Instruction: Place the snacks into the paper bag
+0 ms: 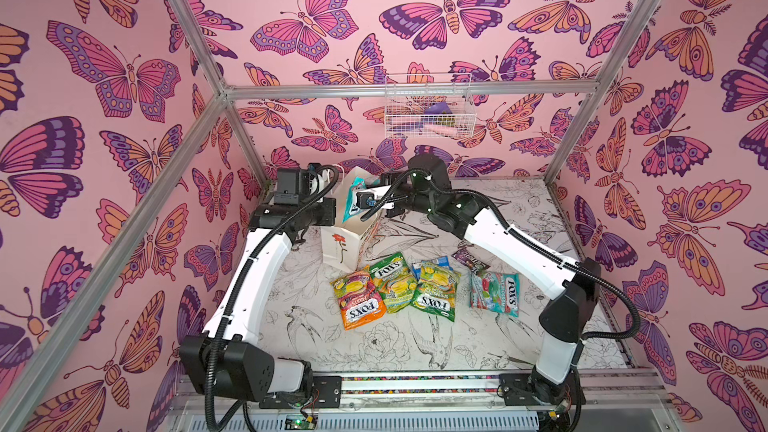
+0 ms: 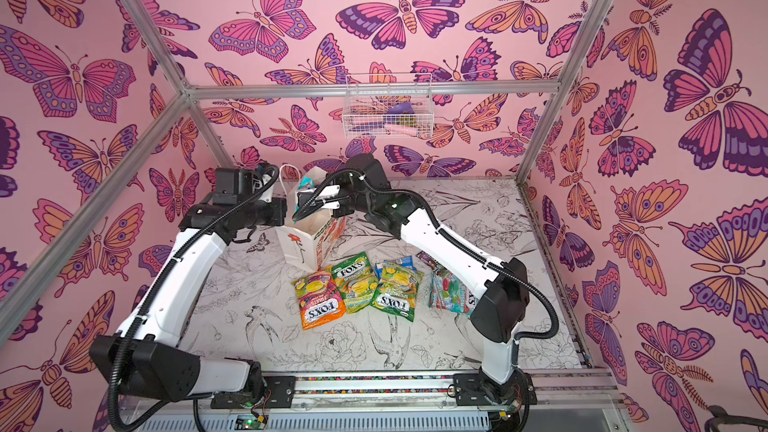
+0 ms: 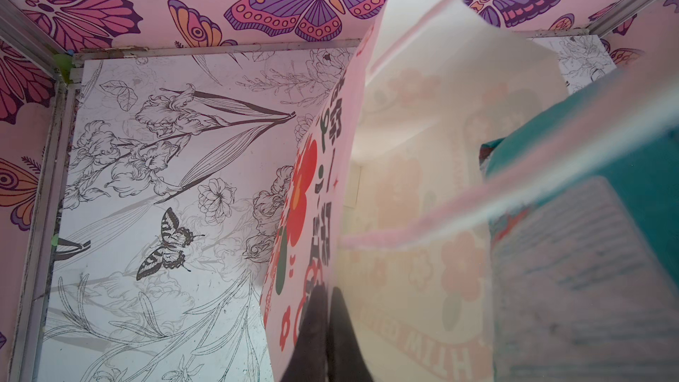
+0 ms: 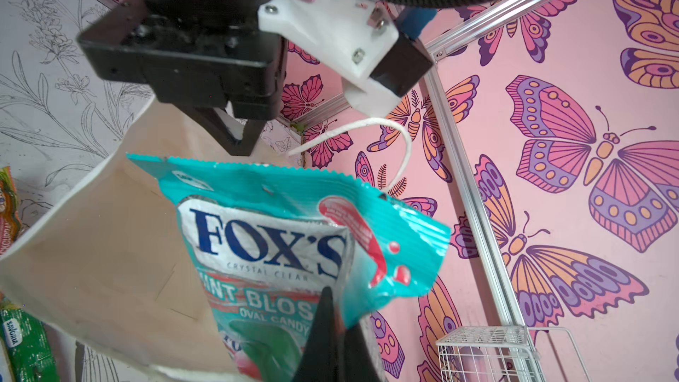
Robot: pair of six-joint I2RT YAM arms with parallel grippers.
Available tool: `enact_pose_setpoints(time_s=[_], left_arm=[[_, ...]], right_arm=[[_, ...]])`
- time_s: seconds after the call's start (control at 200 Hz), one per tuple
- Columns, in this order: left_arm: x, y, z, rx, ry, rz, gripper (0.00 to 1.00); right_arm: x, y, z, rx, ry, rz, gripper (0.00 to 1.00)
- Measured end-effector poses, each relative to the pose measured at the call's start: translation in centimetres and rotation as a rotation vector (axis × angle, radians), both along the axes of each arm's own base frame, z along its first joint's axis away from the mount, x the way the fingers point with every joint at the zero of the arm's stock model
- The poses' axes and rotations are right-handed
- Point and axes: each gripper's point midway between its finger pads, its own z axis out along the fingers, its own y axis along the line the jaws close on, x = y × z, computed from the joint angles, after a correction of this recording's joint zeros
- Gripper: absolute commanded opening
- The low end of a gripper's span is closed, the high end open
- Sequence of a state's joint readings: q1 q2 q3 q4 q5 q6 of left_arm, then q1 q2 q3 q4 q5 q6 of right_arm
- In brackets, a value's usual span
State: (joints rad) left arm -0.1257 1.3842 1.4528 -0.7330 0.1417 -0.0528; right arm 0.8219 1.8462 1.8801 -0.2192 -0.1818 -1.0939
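The white paper bag (image 1: 343, 245) stands upright at the back of the table, red flower facing front. My left gripper (image 3: 328, 293) is shut on its printed side wall (image 3: 305, 214) near the rim, also seen in the right wrist view (image 4: 239, 143). My right gripper (image 4: 340, 310) is shut on a teal FOX'S packet (image 4: 275, 244), hanging partly inside the bag's open mouth (image 1: 353, 197). On the table in front lie an orange packet (image 1: 359, 301), two green-yellow packets (image 1: 390, 280) (image 1: 434, 290), another teal packet (image 1: 494, 288), a small blue-white packet (image 1: 434, 263) and a dark purple wrapper (image 1: 471, 259).
A white wire basket (image 1: 428, 114) hangs on the back wall above the table. Aluminium frame posts (image 1: 573, 118) stand at the back corners. The right arm's elbow (image 2: 498, 301) hides part of the teal packet on the table (image 2: 451, 295).
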Motion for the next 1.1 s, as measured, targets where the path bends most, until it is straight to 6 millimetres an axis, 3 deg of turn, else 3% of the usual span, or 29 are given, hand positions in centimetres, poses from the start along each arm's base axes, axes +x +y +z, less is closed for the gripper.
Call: enact_pose_setpoints(time_s=[1.102], left_arm=[[0.0, 0.0, 0.0, 0.000, 0.000, 0.001, 0.00]], right_arm=[[0.5, 0.9, -1.9, -0.097, -0.129, -0.022, 0.00]])
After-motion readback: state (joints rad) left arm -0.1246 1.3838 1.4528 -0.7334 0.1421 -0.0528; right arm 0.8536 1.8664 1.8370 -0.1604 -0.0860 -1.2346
